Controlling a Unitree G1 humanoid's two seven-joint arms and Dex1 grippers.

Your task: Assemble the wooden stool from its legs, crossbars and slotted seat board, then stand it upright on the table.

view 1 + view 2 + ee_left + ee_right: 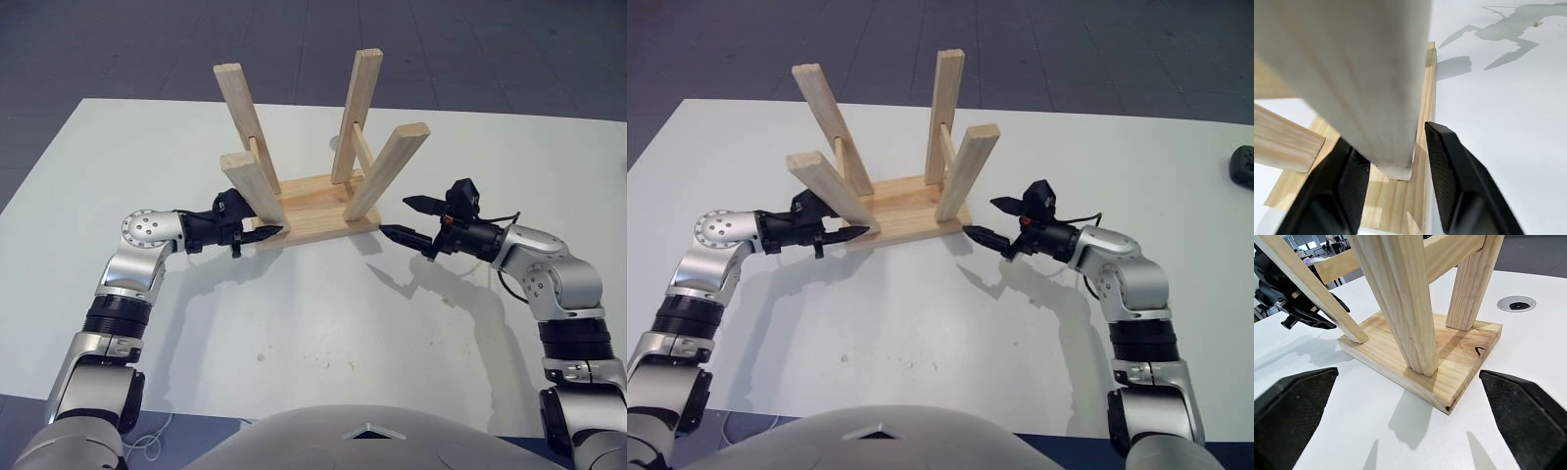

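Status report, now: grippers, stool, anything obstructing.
Left gripper closing, astride one leg. Right gripper open, clear of the stool. Stool assembled, inverted, legs up. No obstruction seen.

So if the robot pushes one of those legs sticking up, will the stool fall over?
Probably not easily: the stool lies upside down, its wide seat board flat on the table. It looks like stiff solid wood, so it would likely slide in one piece. A hard push high on a tall leg might tip it.
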